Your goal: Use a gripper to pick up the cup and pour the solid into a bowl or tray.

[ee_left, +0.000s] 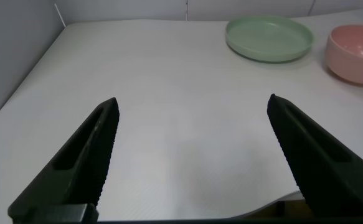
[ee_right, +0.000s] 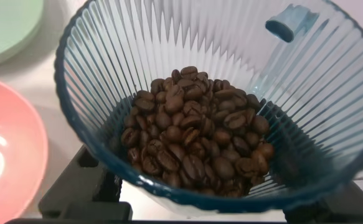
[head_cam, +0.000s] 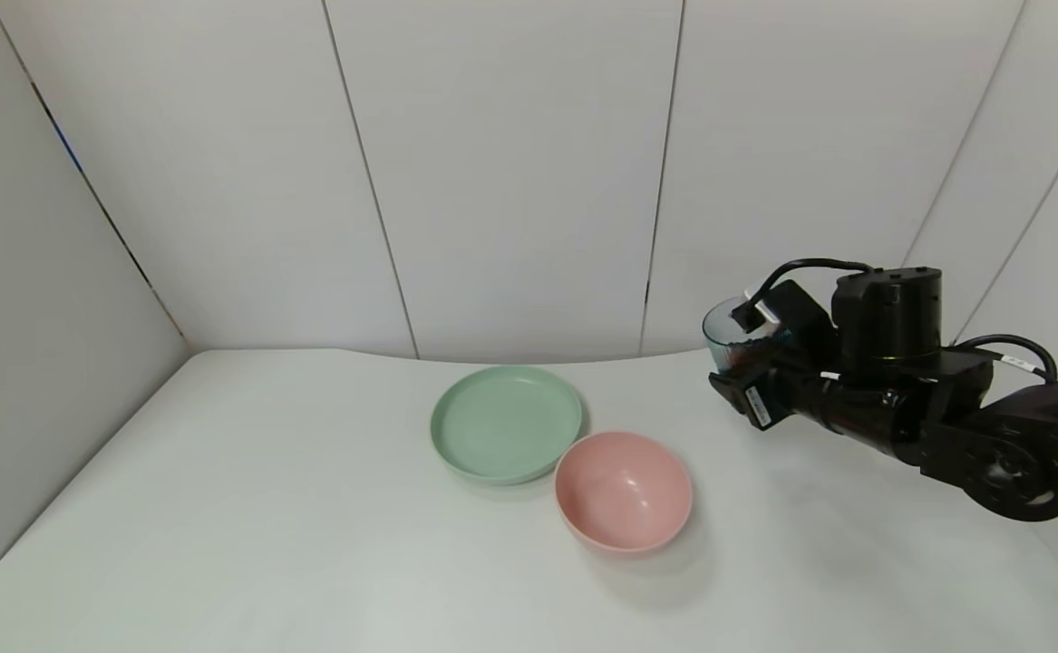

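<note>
Counter (head_cam: 220, 508) is carrying the pink bowl (head_cam: 624, 491) mid-front; your right end effector (head_cam: 751, 363) is grasping the cup (head_cam: 730, 334) of beans (ee_right: 197, 143) near its right edge. You're aiming to tip slowly over the bowl.

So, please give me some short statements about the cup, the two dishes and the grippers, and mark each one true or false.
1. The right gripper holds the cup above the table. True.
2. The coffee beans are already in the pink bowl. False: they are in the cup; the bowl is empty.
3. The green plate is empty. True.
4. The left gripper holds the plate. False: it is open, holding nothing.
</note>
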Action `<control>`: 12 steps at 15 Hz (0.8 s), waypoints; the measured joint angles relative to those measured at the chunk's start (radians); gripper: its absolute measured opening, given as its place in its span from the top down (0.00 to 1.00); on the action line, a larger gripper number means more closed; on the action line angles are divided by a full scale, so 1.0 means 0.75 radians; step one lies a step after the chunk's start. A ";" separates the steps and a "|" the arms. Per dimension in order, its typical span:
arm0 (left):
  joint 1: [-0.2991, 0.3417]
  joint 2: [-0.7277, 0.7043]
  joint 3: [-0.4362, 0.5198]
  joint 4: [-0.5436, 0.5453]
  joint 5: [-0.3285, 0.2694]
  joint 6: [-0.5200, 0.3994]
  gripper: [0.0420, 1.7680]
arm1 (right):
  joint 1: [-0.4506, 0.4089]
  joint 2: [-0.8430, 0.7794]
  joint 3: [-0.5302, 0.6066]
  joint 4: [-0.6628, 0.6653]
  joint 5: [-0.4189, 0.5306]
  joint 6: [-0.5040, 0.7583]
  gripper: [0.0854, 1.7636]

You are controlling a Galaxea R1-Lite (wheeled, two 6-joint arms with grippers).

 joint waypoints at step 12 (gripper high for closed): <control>0.000 0.000 0.000 0.000 0.000 0.001 0.03 | 0.187 -0.044 0.034 0.213 -0.281 -0.302 0.24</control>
